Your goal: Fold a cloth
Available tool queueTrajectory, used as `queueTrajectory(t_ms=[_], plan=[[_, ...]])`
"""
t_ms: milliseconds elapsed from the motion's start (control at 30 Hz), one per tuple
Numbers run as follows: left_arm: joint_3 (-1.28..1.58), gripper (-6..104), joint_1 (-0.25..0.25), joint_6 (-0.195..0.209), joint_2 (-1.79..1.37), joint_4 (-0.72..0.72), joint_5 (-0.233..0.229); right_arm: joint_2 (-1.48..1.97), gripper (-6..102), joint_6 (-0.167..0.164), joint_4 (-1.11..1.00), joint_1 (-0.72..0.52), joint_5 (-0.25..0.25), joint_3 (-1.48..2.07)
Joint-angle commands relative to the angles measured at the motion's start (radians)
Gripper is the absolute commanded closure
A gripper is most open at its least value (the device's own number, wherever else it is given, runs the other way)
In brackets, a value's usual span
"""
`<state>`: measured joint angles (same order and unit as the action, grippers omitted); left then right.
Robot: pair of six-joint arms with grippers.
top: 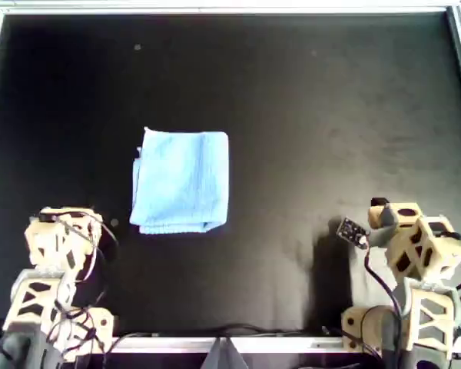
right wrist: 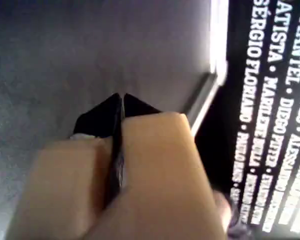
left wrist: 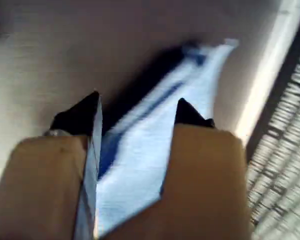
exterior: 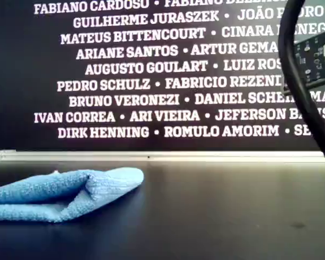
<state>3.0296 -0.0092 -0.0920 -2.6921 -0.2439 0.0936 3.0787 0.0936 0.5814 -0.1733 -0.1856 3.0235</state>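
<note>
**Cloth folded on mat, both arms parked at near edge**

Nearest, in the overhead view: two arms sit at the bottom edge, one in each corner, well apart from the cloth (top: pixel 181 182). Left gripper (left wrist: pixel 137 107): jaws spread apart, nothing between them, blue fabric lying beyond on the mat. Right gripper (right wrist: pixel 119 102): jaws pressed together, empty, only bare mat ahead.

The cloth lies left of centre in the overhead view, already doubled over; the exterior view shows a rounded fold and stacked layers with a gap between them.

Risk, judged: the upper layer looks puffy, so it may spring open or slide if a gripper drags across it. A one-sided pinch could catch only the top layer and undo the fold. Edges at the cloth's lower hem look slightly uneven.

Room: black mat (top: pixel 330 115) is bare to the overhead view's right and top. Farthest, metal rim (top: pixel 230 9) bounds the mat; a lettered wall (exterior: pixel 151 65) stands behind.
</note>
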Motion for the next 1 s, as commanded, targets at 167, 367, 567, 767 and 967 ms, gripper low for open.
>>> queueTrajectory(t_ms=[167,367,567,767,967], plan=[[-0.014,44,0.021,0.003,0.225,0.002,-0.005,0.035,97,-0.003,-0.012,0.002,0.005,0.011],[-0.021,44,0.021,0.005,0.241,0.003,-0.005,0.035,97,-0.003,-0.012,0.002,0.005,0.011],[-0.021,44,0.021,0.005,0.241,0.003,-0.005,0.035,97,-0.003,-0.012,0.002,0.005,0.011],[-0.021,44,0.021,0.005,0.241,0.003,-0.005,0.035,97,-0.003,-0.012,0.002,0.005,0.011],[-0.021,44,0.021,0.005,0.241,0.003,-0.005,0.035,97,-0.003,-0.012,0.002,0.005,0.011]])
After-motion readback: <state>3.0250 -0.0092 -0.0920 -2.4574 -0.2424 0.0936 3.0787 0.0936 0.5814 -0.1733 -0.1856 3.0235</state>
